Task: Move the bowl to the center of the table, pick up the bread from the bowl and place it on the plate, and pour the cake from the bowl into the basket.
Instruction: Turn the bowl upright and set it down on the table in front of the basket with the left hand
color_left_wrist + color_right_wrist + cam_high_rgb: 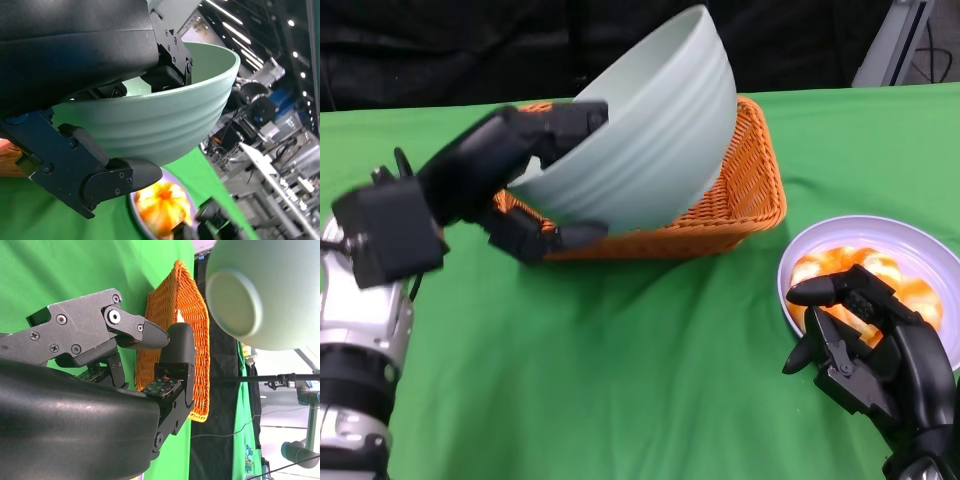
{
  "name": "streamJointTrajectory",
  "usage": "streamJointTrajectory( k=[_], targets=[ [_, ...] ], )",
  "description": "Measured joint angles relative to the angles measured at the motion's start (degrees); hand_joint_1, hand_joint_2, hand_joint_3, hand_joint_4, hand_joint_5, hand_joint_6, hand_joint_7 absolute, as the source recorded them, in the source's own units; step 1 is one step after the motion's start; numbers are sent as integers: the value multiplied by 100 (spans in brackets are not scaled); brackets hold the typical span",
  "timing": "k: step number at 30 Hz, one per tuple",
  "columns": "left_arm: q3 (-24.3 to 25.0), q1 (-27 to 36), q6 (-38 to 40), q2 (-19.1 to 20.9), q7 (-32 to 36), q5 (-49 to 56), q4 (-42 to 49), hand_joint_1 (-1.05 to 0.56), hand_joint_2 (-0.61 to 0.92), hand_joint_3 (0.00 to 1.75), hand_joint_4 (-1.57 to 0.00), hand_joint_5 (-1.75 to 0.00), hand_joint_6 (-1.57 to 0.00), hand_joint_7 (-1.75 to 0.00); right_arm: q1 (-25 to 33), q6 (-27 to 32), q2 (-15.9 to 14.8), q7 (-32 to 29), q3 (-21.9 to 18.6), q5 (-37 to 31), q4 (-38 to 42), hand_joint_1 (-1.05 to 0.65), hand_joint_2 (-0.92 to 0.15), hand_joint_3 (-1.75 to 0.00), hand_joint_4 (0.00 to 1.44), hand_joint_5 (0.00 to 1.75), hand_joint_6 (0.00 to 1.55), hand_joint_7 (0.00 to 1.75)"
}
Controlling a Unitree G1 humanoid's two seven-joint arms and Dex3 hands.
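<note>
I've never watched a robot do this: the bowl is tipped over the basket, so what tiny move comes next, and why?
Probably tip the bowl back upright. The left hand holds it by the rim, tilted above the basket, but no view shows whether the cake has dropped in.

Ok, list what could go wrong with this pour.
The left robot hand grips the bowl by its rim alone while it is steeply tilted over the basket; it could slip. The bowl's rim sits well above the basket's wall but might snag or shove it if lowered.
</note>
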Motion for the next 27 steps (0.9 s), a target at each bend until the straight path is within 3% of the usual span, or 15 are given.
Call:
streamJointTrajectory(
  k=[4,7,12,19,27],
  targets=[
    [6,218,-1691,140,511,585,259,-8,45,121,-86,-164,-81,-136,2,-1,0,9,-17,-1,0,-12,-82,-69,67,165,61,137],
    [161,380,-2909,275,1069,1291,651,-12,47,114,-86,-170,-81,-137,3,2,0,16,-21,6,0,-11,-82,-70,67,165,61,137],
    [1016,653,-4226,386,1892,2621,1072,-10,44,115,-84,-175,-77,-148,16,49,-3,28,-29,70,-21,-11,-82,-69,67,165,61,136],
    [1764,1223,-4531,574,3149,4298,953,-9,41,110,-81,-175,-73,-148,51,181,-12,31,-25,86,-138,-10,-82,-71,66,166,61,137],
    [1660,1725,-4405,1038,5102,6007,755,-5,41,101,-82,-171,-77,-142,90,308,-14,27,-14,80,-264,-11,-80,-74,65,165,60,138]
  ],
)
